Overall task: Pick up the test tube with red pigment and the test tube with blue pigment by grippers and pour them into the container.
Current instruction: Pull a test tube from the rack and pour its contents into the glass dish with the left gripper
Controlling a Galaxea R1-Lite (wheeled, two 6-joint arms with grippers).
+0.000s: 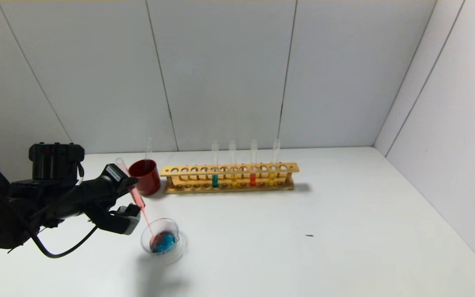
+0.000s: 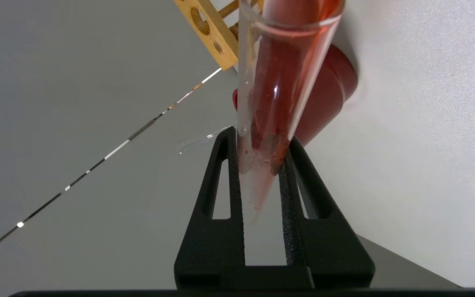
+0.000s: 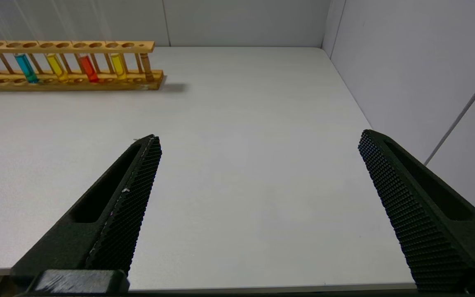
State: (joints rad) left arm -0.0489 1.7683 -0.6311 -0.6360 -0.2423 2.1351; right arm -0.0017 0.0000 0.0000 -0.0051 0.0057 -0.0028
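Red-pigment test tube (image 1: 135, 194), clamped in left gripper (image 1: 127, 197), tilts into container (image 1: 161, 240).

My left end effector (image 1: 132, 194) clamps the test tube with red pigment (image 1: 134, 194), a thin clear glass tube tipped steeply, mouth down toward the container (image 1: 160, 236). Thin red liquid runs along its inside and falls as a fine stream into the dish. The container, a small round shallow dish of clear glass, sits on the table (image 1: 303, 231) in front of my left side, holding bright blue liquid with darker red spreading over it.
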